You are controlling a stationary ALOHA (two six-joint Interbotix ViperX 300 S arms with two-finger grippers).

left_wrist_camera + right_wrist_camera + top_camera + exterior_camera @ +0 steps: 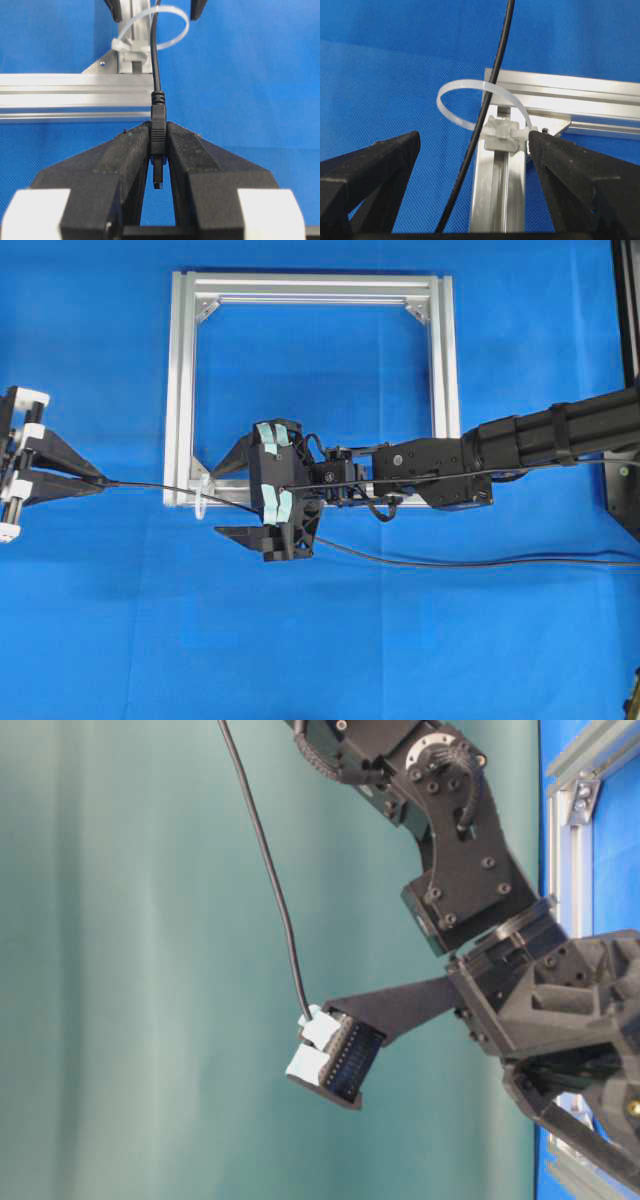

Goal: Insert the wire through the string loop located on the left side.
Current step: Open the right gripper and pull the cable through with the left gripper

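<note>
Wire (485, 107) already runs through the loop (470, 90) at the frame's (185, 390) 7 o'clock corner. Left pincer (159, 150), way out at 9 o'clock, is clamped on the plug; right pincer (262, 490) gapes wide, holding nothing. Threading looks done, so next is probably just pulling slack gently.

Both arms are matte black, blocky, 3D-printed-looking. The left gripper (100, 480) has wedge-shaped jaws with grainy faces, and white blocks sit behind them on its carriage. The right gripper (232, 498) has the same tapering black jaws; behind them its body wears pale green tape patches (268, 434). Further back, small screws dot the wrist housing (462, 870), a braided black cable (318, 760) loops beside it, and the forearm (560, 435) is ribbed.
</note>
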